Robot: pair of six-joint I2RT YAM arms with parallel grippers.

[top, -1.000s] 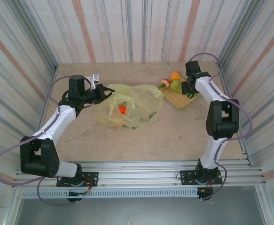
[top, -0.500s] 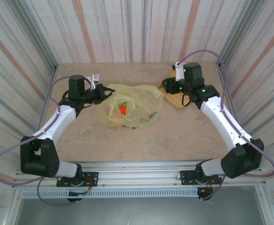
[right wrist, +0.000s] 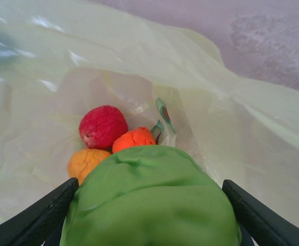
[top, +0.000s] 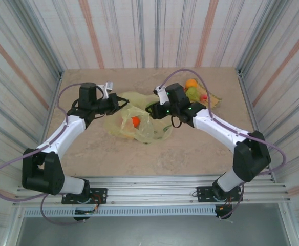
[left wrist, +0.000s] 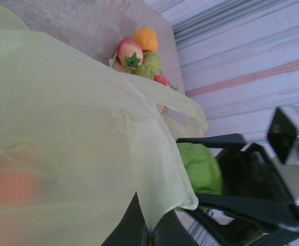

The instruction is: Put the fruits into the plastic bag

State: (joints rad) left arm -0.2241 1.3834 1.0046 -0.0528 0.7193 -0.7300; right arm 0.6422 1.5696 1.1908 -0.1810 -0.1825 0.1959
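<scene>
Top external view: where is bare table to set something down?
Bare: the wide near strip of table between the plastic bag and the base rail; also the far strip behind the bag. Crowded: the centre around the bag, and the far right corner with the mat and fruits.

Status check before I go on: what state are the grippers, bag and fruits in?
Left gripper: shut on bag rim, holding it open.
Right gripper: shut on green fruit, above bag mouth.
Bag: open, crumpled.
Green fruit: gripped, not yet released.
Red fruit, orange fruit, yellow fruit: inside bag.
Other four fruits: loose, heaped on mat.
</scene>
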